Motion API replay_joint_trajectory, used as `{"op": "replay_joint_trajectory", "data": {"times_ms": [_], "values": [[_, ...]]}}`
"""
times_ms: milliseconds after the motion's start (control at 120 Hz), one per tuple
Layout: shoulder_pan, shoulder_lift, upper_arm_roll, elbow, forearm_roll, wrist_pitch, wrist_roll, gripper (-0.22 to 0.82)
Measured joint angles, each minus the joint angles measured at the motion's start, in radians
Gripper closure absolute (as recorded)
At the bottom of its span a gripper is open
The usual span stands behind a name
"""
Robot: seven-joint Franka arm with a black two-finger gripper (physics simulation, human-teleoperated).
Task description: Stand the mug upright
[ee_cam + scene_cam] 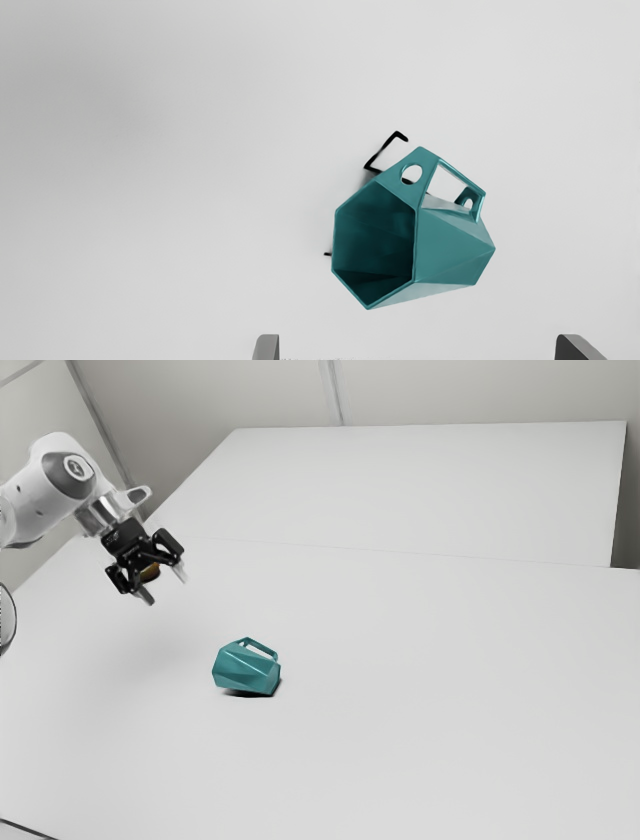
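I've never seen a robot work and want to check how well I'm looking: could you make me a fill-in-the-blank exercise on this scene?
The mug rests on its ____, not upright.
Its handle and body share one ____, teal.
The gripper is away from the mug and holds ____.
In the exterior view, the arm comes in from the view's ____.

Missing words: side; colour; nothing; left.

Set well back, the exterior view looks down across the table [430, 750], arm [45, 490] at ten o'clock; the closer, downward-facing wrist view shares the mug [246, 668].
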Motion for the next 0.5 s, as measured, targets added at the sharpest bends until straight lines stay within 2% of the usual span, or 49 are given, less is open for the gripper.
{"op": "replay_joint_trajectory", "data": {"times_ms": [167,500], "values": [[0.003,0.052,0.024,-0.084,-0.119,-0.028,0.003,0.0],[-0.013,0.16,0.018,-0.116,-0.28,-0.042,0.007,0.0]]}}
